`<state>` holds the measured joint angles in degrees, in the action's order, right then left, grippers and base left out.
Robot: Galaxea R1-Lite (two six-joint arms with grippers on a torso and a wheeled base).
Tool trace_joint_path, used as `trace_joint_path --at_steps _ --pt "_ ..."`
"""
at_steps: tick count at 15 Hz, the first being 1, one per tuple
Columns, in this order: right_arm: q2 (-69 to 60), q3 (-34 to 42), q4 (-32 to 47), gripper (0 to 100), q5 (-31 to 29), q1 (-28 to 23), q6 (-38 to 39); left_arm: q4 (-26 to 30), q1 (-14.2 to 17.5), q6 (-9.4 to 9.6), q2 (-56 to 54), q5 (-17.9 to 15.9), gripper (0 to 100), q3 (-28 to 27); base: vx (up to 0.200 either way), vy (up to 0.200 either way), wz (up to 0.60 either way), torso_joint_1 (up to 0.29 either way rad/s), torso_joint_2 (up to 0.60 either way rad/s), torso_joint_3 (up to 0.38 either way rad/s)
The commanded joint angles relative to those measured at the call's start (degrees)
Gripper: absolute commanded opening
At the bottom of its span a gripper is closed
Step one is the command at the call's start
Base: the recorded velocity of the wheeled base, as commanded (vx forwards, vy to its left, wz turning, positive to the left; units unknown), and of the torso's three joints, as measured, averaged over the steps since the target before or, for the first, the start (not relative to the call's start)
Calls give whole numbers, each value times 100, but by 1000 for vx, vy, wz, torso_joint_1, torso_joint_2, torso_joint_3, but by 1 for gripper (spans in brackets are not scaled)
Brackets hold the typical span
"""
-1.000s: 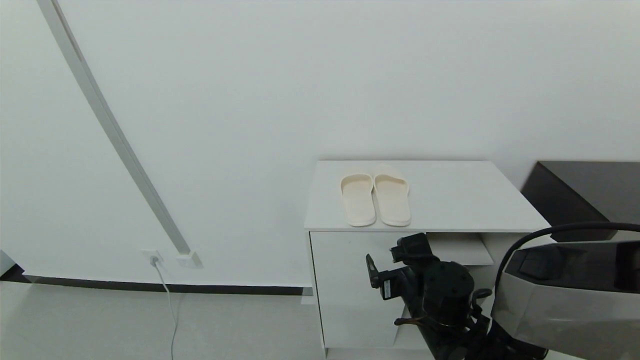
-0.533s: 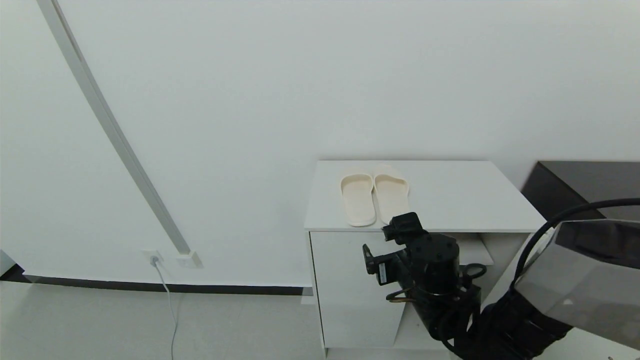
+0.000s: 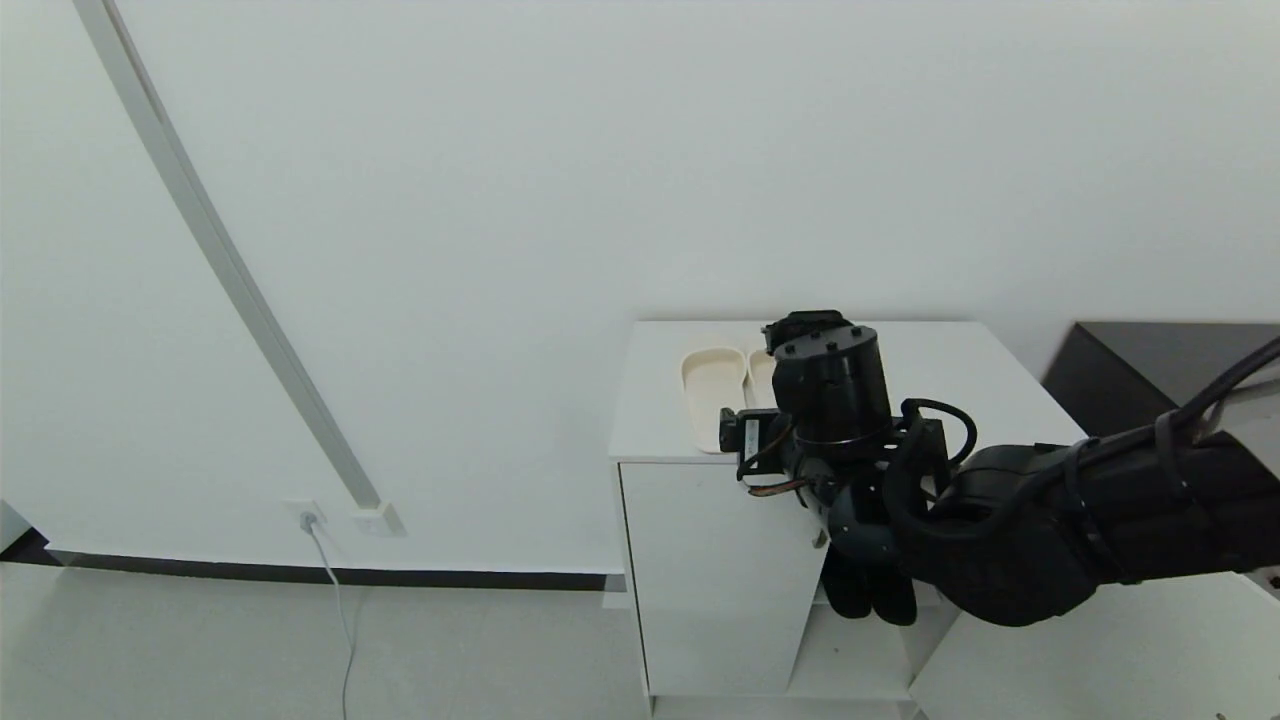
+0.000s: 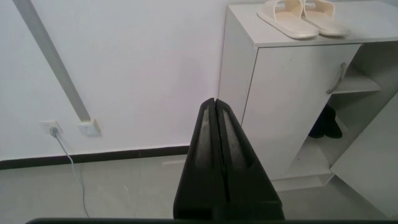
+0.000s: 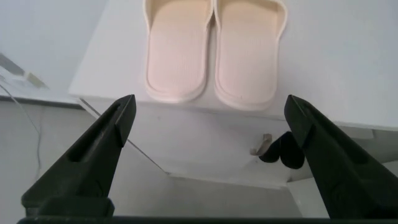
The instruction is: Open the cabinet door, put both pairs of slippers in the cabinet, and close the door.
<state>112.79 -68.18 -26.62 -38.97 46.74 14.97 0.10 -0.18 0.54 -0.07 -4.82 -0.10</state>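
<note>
Right wrist view: slippers (image 5: 214,53) lie just beyond the hand (image 5: 209,102).

Around the room

A white wall (image 3: 500,200) is at the back. A long grey strip (image 3: 200,220) slants down it to a small white box (image 3: 376,520). Just beside the box is a socket (image 3: 304,514). A thin cord (image 3: 345,620) hangs from it to the pale floor (image 3: 180,650). A dark table (image 3: 1170,370) sits far right.

Right arm (image 3: 1050,530) matte blk, cylindrical wrist (image 3: 830,390) w/ screws (image 3: 822,343), looped blk cables (image 3: 945,412), long blk jaws.
</note>
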Motion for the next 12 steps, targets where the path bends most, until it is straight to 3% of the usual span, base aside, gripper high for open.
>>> trace_joint_path --at_steps 1,2,11,12 --pt "-46 15 8 100 4 11 59 -1 1 -1 7 -2 0 1 0 0 0 0 0 0" --pt "-20 77 -1 100 4 11 103 -1 1 -1 7 -2 0 1 0 0 0 0 0 0" --pt "613 710 -1064 100 13 -24 120 -1 1 8 7 -2 0 1 200 0 0 3 1 2" --pt "701 710 -1178 100 39 -42 103 -1 1 -1 7 -2 0 1 0 0 0 0 0 0"
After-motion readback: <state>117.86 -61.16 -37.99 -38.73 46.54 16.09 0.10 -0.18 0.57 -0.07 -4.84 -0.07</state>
